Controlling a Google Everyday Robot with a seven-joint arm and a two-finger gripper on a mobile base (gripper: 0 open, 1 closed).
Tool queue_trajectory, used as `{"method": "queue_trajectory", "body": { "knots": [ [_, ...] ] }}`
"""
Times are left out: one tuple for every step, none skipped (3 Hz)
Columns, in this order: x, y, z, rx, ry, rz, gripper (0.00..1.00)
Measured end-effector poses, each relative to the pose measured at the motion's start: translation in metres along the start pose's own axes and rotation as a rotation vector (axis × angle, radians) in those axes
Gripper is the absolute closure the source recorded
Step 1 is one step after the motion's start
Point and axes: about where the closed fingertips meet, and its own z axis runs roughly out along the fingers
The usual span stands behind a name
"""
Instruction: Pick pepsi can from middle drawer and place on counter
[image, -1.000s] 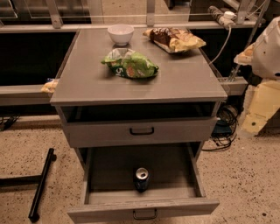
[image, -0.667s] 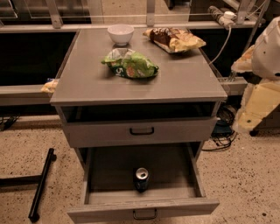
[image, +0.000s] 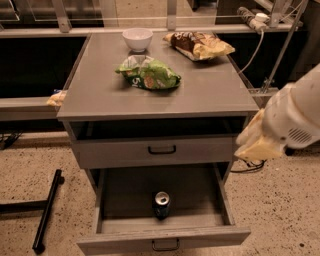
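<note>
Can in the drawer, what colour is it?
The can is dark blue with a silver top, camera view. The pincer hangs at right.

A white bowl (image: 137, 38) sits at the far side. To its right lies a brown and yellow snack bag (image: 198, 45). A green snack bag (image: 148, 73) lies nearer, in the middle. A black bar (image: 47, 210) lies on the speckled floor (image: 280, 210) at the left. A white power strip (image: 252, 14) is far right, well beyond the gripper (image: 257, 145) at the right edge.
</note>
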Motion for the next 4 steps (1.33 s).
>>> {"method": "queue_trajectory", "body": {
  "knots": [
    [0.002,0.026,0.073,-0.051,-0.072,0.031,0.89],
    [0.004,0.027,0.090,-0.025,-0.079,0.038,1.00],
    [0.013,0.033,0.107,-0.020,-0.078,0.028,1.00],
    [0.037,0.051,0.159,-0.040,-0.102,0.028,1.00]
  ]
}}
